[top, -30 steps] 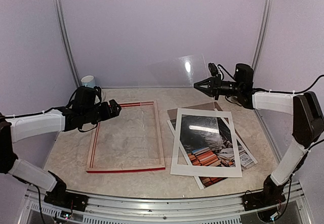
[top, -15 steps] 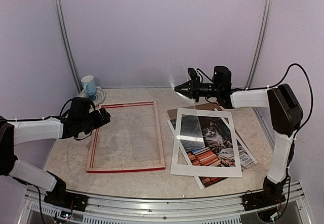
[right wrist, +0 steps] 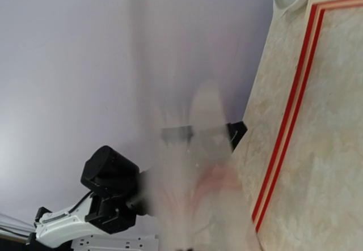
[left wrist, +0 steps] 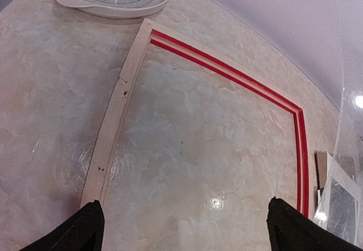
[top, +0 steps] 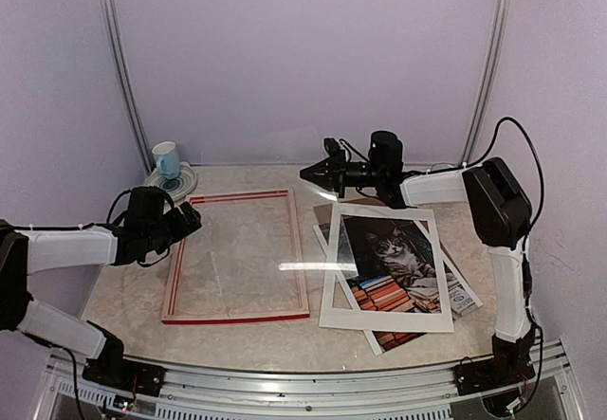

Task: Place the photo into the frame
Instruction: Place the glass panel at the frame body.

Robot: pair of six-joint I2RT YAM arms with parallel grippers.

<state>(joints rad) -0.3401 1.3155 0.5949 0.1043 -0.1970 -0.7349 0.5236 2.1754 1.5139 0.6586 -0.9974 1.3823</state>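
As I look over the table (top: 123, 287): marbled top, both arms reach out above it from the near edge
frame (top: 301, 259): lies flat on the L half of the table, pale wood w/ red lines along the far & R bars, red strip along the near edge; bare tabletop shows through its opening
photo (top: 394, 264): flat on the R half, just beside the frame, not in it; grey cat above stacked red & orange books, lying a bit askew
white mat (top: 330, 297): on top of the photo, its window showing the cat; photo's near corner sticks out past the mat's near edge
brown board (top: 325, 213): under the pile, only a far-L corner shows
L gripper (top: 193, 217): fingers spread wide, nothing btwn them; hovers by the frame's far-L corner; its wrist cam looks down into the frame's opening
R gripper (top: 305, 173): clenched, pointing L, up in the air beyond the frame's far-R corner; seems to pinch the top of a clear sheet
clear sheet (top: 313, 266): v. faint, seen mostly as a glare streak low down across the frame's R bar & the mat's L edge; in the L wrist view its edge rises at the R side
R wrist view: badly blurred, can't make out the fingers; frame's red lines show at R
cup (top: 166, 158): pale, upright on a swirl-patterned plate (top: 180, 185), far-L corner, just beyond the frame
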